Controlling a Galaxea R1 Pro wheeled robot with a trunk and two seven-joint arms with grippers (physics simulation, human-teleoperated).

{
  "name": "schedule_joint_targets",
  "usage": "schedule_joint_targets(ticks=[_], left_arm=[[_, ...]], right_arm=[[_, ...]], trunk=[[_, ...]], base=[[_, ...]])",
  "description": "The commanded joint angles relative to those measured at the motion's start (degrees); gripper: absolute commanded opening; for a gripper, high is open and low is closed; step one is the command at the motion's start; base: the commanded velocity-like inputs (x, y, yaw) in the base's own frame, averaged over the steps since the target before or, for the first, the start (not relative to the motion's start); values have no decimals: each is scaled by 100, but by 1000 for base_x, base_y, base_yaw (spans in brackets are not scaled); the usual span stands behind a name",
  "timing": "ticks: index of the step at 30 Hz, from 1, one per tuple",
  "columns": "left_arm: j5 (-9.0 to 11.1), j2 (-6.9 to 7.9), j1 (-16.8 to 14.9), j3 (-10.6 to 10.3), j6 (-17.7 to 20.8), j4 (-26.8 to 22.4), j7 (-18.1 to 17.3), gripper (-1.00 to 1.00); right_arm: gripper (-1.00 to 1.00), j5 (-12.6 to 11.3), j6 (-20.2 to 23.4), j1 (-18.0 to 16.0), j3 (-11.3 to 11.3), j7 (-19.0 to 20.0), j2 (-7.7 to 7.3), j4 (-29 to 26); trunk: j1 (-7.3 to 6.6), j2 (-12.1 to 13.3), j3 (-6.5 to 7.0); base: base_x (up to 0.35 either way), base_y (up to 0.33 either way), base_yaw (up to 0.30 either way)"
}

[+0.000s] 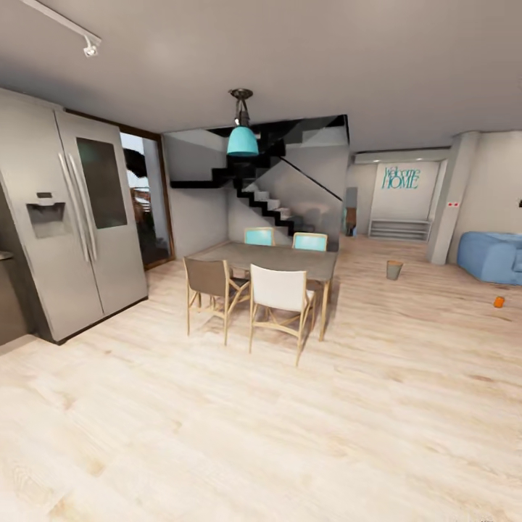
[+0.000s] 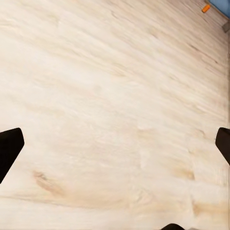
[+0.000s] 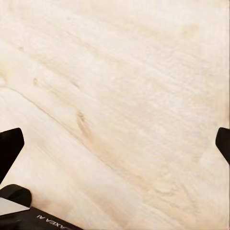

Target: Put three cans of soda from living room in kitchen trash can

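- Seen far off on the pale wood plank floor (image 1: 290, 435): one small orange cylindrical soda can (image 1: 499, 301), near the right edge of the head view, just in front of a blue padded sofa (image 1: 491, 255).
- Also caught as a small orange speck (image 2: 205, 8) in the left wrist view, far beyond the left tool (image 2: 115, 143).
- Further back, near a light pillar: a small round tapered grey bin (image 1: 394, 270), standing upright on the floor, well apart from the can.
- Between robot and can: open floor, with a grey-topped dining table (image 1: 279, 258) and wooden chairs off to the left, a steel fridge (image 1: 69, 217) beyond.
- Left tool: released, dark fingertips (image 2: 10, 148) spread wide over bare planks, holding nothing.
- Right tool (image 3: 115, 143): likewise released, fingertips (image 3: 9, 146) wide apart above the floor, empty.
- Likely handling, judged from look alone: light, thin-walled, stiff but easily dented, smooth and a little slippery, prone to rolling if tipped.
- Best hold, probably: across the middle of the round body, with gentle pressure.
- Other two cans: not made out here.
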Motion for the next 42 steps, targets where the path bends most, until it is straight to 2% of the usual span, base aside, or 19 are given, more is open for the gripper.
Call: schedule_joint_targets(ticks=[1,42], left_arm=[[0,0,0,0,0,0,0,100],[0,0,0,0,0,0,8,100]], right_arm=[[100,1,0,0,0,0,0,0],[100,3,-7,0,0,0,0,1]], trunk=[[0,0,-5],[0,0,-274]], base=[[302,-247,-258],[300,-253,-222]])
